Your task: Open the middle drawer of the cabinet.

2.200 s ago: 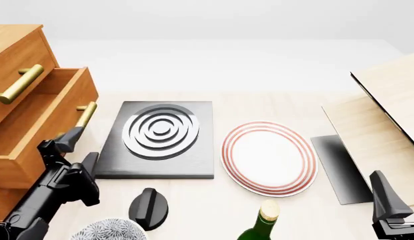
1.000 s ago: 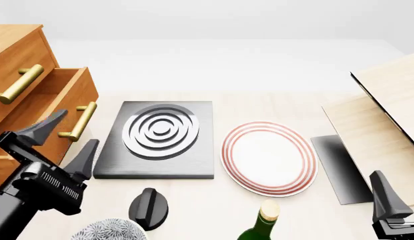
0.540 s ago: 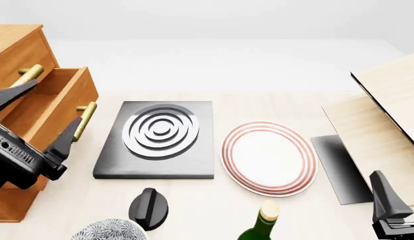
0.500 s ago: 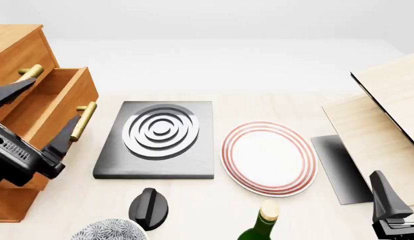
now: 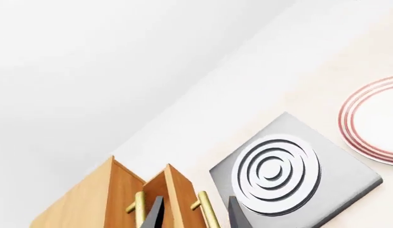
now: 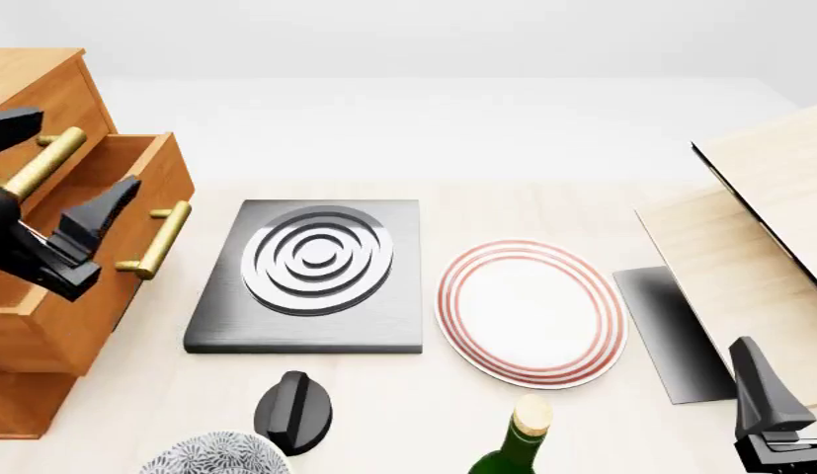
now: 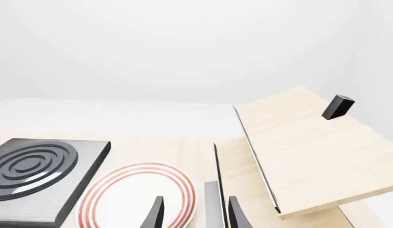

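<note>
Left gripper (image 6: 45, 173) spread wide, above pulled-out middle drawer (image 6: 99, 257)

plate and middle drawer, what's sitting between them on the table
In the front view, the dark square burner slab with silver rings lies between the red-rimmed plate and the pulled-out middle drawer. Nothing else sits in that stretch.
</note>
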